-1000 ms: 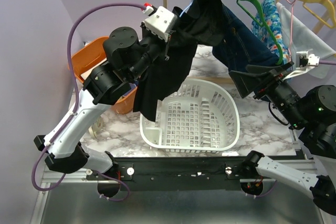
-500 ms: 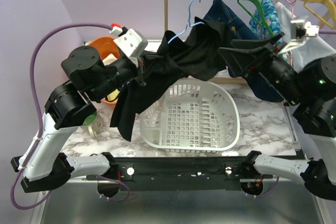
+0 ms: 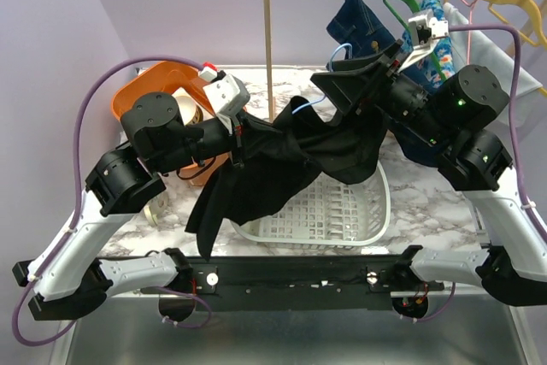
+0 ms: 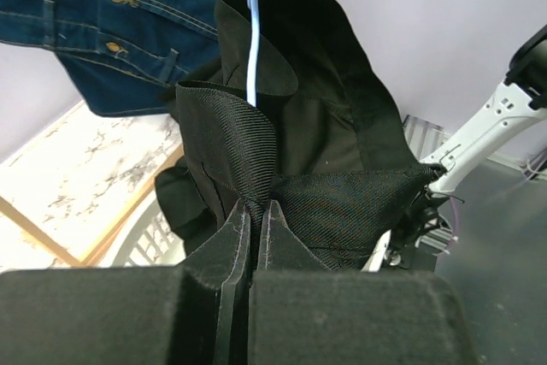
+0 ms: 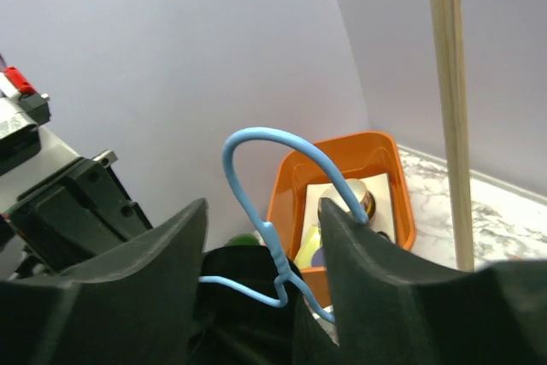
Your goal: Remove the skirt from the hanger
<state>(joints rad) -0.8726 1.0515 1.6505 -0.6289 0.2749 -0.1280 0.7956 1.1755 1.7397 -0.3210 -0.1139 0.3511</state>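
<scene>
L gripper was pinched shut on a fold of the black skirt, draped over the white laundry basket mid-table, while R gripper jaws stood apart around the blue hanger neck, prob. to brace it so fabric pulls off.

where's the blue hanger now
Centre of the top view, above the white basket: the blue hanger is inside the black skirt, its hook between the fingers of the right hand.
</scene>
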